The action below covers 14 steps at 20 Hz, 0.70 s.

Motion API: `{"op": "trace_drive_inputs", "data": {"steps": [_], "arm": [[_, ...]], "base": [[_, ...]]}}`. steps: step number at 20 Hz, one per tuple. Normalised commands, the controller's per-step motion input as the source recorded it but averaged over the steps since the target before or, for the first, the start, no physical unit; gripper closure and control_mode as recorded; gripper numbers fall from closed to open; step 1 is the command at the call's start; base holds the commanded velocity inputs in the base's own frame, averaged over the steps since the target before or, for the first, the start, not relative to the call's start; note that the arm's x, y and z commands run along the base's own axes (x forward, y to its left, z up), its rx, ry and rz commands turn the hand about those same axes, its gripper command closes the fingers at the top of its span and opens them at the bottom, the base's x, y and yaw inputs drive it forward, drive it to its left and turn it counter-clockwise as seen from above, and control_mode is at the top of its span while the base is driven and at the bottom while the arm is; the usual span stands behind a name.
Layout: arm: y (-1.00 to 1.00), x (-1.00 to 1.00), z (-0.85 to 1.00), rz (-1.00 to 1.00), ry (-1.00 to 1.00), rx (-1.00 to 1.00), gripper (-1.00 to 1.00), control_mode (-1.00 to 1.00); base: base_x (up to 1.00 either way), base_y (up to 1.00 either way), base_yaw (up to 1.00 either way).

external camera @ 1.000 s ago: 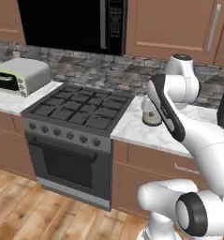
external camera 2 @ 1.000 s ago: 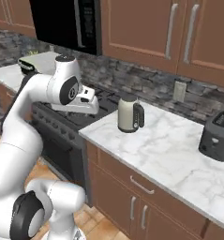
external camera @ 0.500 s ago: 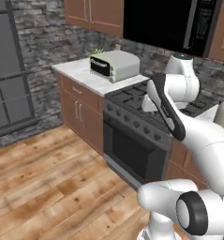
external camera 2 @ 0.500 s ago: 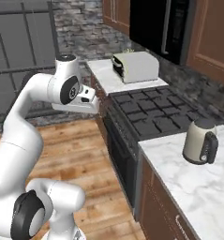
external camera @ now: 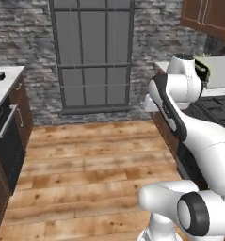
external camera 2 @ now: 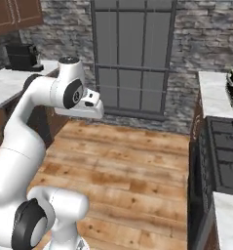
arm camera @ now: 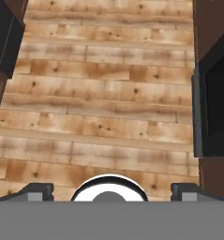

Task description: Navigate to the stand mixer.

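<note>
the wooden floor (external camera: 95, 155) and a window (external camera: 92, 56) are being faced, with a boxy black coffee machine (external camera 2: 21, 56) on the left desk (external camera 2: 10, 80); where the stand mixer is standing cannot be told. the jaws are being carried wide apart, with nothing in them. the base is best being turned slowly, with the arm tucked clear of the stove (external camera 2: 225, 156), until a bulky head over a grey bowl is being seen.

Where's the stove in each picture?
Left base view: stove at the right edge, middle height.
Right base view: right edge, black burners.
Hand view: dark front at the right edge, probably its oven.
Shared landmark: the wood floor.
</note>
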Motion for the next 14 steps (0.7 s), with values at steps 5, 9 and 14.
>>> {"op": "trace_drive_inputs", "data": {"steps": [5, 9, 14], "arm": [[0.0, 0.0, 0.0, 0.0, 0.0, 0.0, -1.0, 1.0], [0.0, 0.0, 0.0, 0.0, 0.0, 0.0, -1.0, 1.0], [0.0, 0.0, 0.0, 0.0, 0.0, 0.0, -1.0, 1.0]], "base": [[0.0, 0.11, 0.85], [0.0, 0.04, 0.84], [0.02, 0.0, 0.85]]}}
